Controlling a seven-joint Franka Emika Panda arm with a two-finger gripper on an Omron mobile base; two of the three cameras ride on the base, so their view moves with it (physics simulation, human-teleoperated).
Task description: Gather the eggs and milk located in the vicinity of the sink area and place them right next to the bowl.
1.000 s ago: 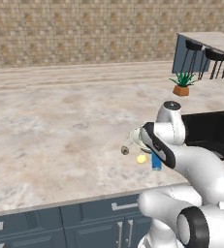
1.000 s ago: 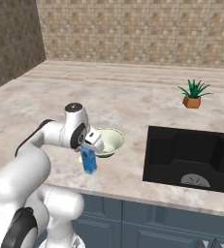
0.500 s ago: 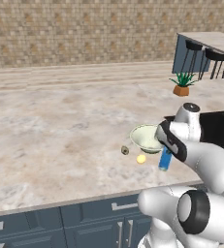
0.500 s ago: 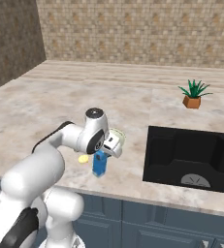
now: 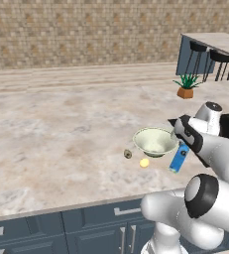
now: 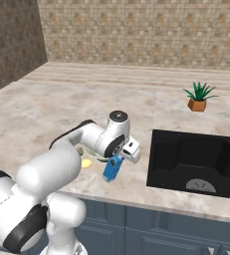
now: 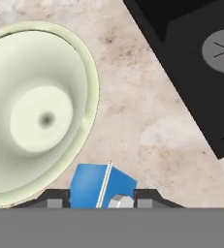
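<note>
**One carton left to set down beside the bowl**

One of the two things already lies in place: the egg (image 5: 144, 162) rests on the table (image 5: 51, 134) just beside the bowl (image 5: 154, 140), toward the table's front edge, with a small dark lump (image 5: 128, 154) near it. The milk (image 5: 179, 158) is tilted, its gabled top caught between the fingers of the claw (image 7: 102, 202), which is clamped on it; in the right base view the carton (image 6: 113, 168) hangs under the hand, between the bowl and the sink (image 6: 196, 162), close to the front edge. I cannot tell whether its lower end touches the table.

The step in hand looks like placing the milk. The next move, I judge, calls for righting the carton, lowering it flat next to the bowl's rim without knocking it, then letting go.
</note>
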